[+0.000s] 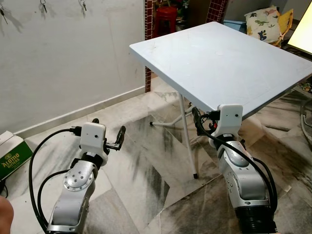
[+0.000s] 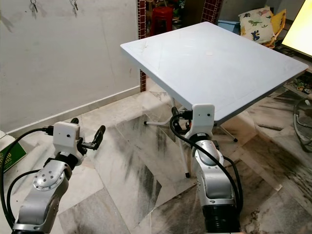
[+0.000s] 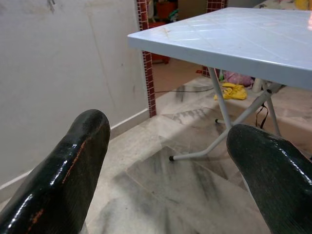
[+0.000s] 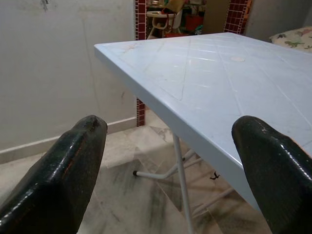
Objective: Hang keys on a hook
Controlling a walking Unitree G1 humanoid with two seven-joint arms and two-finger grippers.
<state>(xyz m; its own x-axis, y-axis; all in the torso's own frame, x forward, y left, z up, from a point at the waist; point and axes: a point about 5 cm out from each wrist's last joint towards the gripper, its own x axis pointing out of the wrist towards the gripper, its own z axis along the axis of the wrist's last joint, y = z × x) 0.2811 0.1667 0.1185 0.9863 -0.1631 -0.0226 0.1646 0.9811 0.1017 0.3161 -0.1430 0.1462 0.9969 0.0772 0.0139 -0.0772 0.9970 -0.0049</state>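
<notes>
Left hand [image 1: 108, 132] hovering high over marble floor [image 1: 141, 165], fingers spread, grasping nothing. Right hand [image 4: 165, 165] likewise released — hanging just beside the edge of the white surface [image 1: 219, 63]. Keys [image 1: 83, 5] dangling from wall hooks — well apart from both hands.

White folding table [image 1: 219, 63] on marble floor [image 1: 141, 161]

Both your arms are raised in front, elbows bent, forearms reaching away from you. Left claw [image 1: 108, 132] on the left, fingers spread wide, empty. Right claw [image 4: 165, 170] on the right, fingers [image 4: 63, 170] wide apart, empty.
</notes>
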